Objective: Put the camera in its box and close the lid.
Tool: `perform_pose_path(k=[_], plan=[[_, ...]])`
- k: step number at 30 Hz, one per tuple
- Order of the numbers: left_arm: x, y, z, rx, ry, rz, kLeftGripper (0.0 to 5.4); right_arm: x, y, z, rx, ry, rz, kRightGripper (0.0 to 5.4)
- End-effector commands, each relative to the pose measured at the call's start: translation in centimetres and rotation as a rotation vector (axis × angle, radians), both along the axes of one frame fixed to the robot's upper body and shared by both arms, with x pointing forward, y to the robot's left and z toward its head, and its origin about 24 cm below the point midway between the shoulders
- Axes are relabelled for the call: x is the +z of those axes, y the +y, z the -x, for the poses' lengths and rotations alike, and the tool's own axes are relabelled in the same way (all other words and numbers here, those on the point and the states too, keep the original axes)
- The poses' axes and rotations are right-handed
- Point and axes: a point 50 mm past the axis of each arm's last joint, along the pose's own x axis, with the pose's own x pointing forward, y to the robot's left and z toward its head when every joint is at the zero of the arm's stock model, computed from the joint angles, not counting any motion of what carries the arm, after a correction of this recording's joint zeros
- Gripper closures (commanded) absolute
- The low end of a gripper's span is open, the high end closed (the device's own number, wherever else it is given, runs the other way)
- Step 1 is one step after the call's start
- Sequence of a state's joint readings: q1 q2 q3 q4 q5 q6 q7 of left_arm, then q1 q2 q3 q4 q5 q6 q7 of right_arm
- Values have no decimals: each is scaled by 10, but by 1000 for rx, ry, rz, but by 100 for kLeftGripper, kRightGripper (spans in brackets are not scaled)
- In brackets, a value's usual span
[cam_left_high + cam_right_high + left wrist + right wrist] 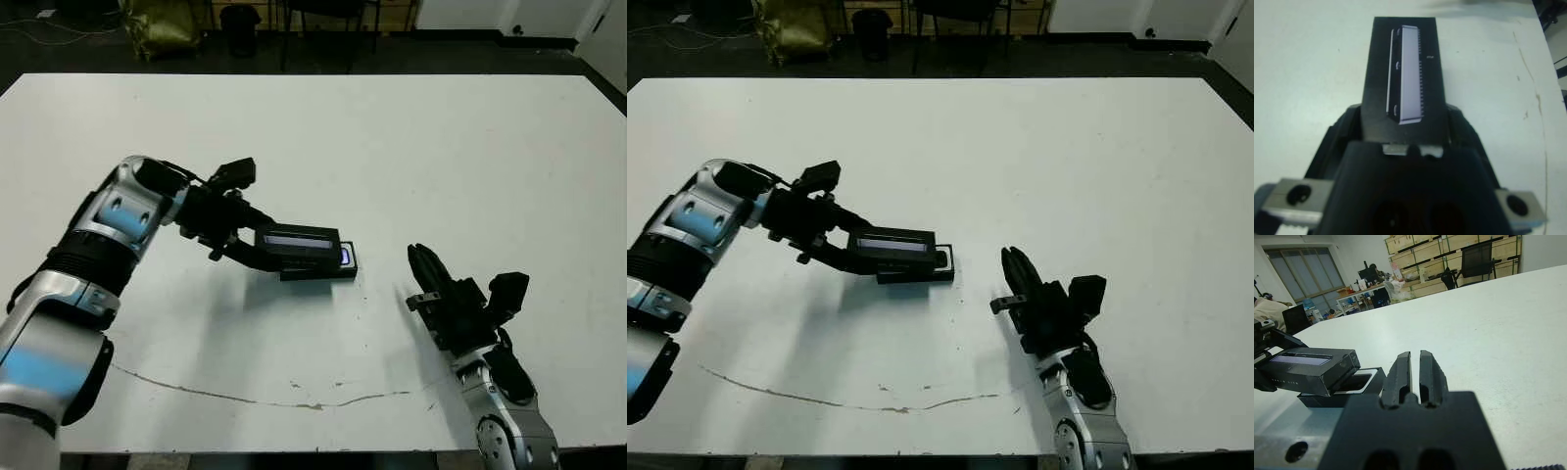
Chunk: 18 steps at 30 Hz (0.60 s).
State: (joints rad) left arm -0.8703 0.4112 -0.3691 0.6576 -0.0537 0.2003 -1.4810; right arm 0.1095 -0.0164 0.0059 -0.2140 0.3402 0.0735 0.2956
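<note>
My left gripper (266, 251) is shut on the lid (299, 240), a black cover with a glossy greyish strip (1409, 73) on top. It holds the lid tilted and just above the box (331, 271), shifted toward my left arm. The box lies on the table at the centre, and the right wrist view shows its uncovered end with the white lining (1359, 380). The camera is hidden; I cannot tell whether it lies under the lid. My right gripper (423, 260) is shut and empty, standing over the table to the right of the box with its fingertips (1415, 363) pointing toward the far edge, past the box.
A thin dark crack line (294, 399) runs across the white table (470, 147) near its front edge. Beyond the far edge are a yellow bag (162, 24) and a dark bin (239, 24) on the floor.
</note>
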Motion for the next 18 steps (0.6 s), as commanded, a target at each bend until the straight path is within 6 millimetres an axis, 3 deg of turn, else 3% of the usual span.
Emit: perform_pose_path(k=[1, 18], plan=[[0, -4, -2, -14, -9, -27, 280, -5, -2, 2, -14, 41, -3, 540], [-7, -16, -5, 35, -127, -2, 280, -5, -2, 2, 2, 34, -4, 540]])
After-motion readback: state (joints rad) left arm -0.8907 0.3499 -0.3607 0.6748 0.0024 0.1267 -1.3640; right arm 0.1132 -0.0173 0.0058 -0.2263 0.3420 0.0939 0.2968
